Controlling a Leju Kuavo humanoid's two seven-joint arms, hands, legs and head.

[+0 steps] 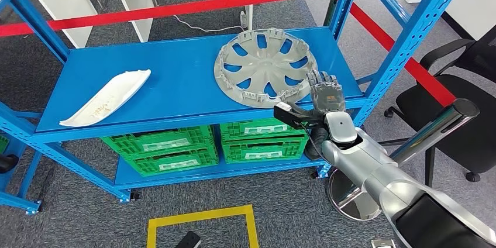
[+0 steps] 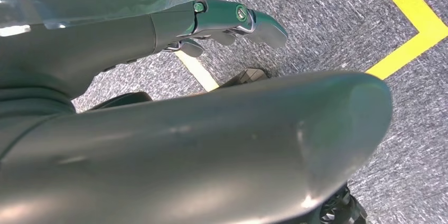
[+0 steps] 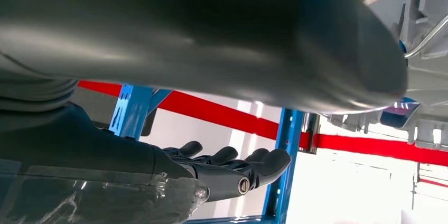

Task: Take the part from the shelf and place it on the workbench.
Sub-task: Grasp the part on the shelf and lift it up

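Observation:
A round grey wheel cover (image 1: 263, 66) lies flat at the right of the blue shelf's top board (image 1: 181, 78). A long white curved part (image 1: 108, 97) rests at the left of the same board. My right hand (image 1: 323, 93) is raised at the cover's near right rim, its fingers pointing forward and spread, and nothing is gripped. In the right wrist view that hand (image 3: 79, 139) has its fingers (image 3: 232, 163) stretched out apart from the thumb, with the cover's grey rim (image 3: 422, 18) just beyond the thumb tip. My left hand (image 2: 158, 145) hangs over the carpet, fingers (image 2: 232, 18) extended, holding nothing.
Green crates (image 1: 161, 148) fill the shelf's lower level. A red barrier tape (image 1: 175, 9) runs behind the shelf and along its right side. A black office chair (image 1: 462, 113) stands to the right. A yellow taped square (image 1: 202, 219) marks the carpet in front.

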